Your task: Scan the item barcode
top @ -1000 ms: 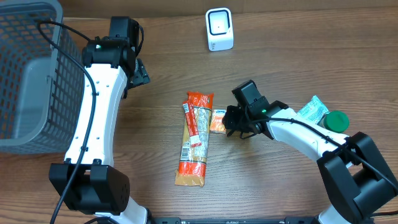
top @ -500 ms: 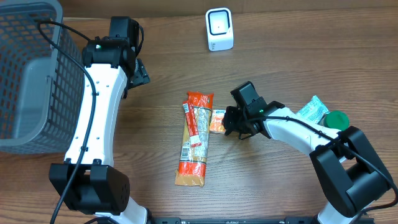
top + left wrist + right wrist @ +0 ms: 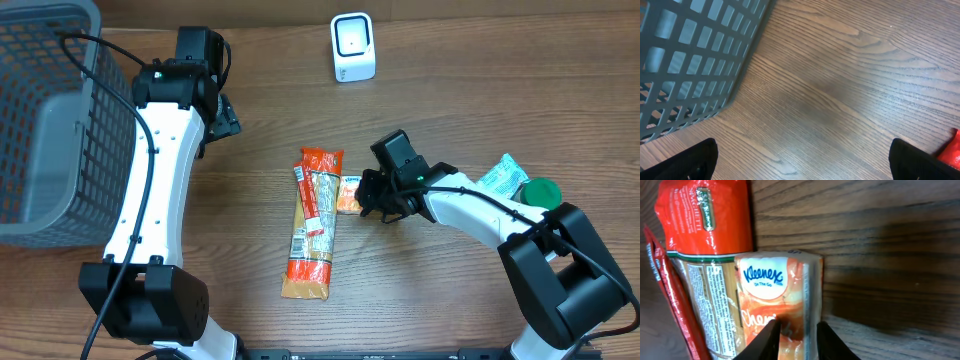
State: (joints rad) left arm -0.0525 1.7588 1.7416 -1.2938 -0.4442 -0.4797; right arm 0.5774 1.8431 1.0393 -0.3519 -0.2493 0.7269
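We are taking the counter (image 3: 470,90) from its biggest piece down. The grey basket (image 3: 45,120) is sitting at the far left. The left gripper (image 3: 800,167) is hanging beside it with its fingers (image 3: 682,160) spread as wide as they go and holding nothing. Its own wrist view is showing that plainly, while overhead is not making the gap clear.

The long orange packet (image 3: 315,222) is lying mid-counter, touching the tissue pack (image 3: 775,297) along one side. Here we are judging the main risk: lifted on so thin a bite, the pack may be dragging the packet along, or twisting and slipping out. The scanner (image 3: 353,47) is standing well apart at the far edge and showing only from overhead, so a loosely held pack would be crossing much of the counter to reach it.

The right gripper (image 3: 796,340) is sitting narrowed over the pack's right-hand seam, its fingers still part open around just that strip while the pack is lying flat. The right wrist view is giving us that edge position and the Kleenex label, and overhead is blurring both. We are finding no barcode in either view, so the pack may be reaching the scanner with the wrong face forward
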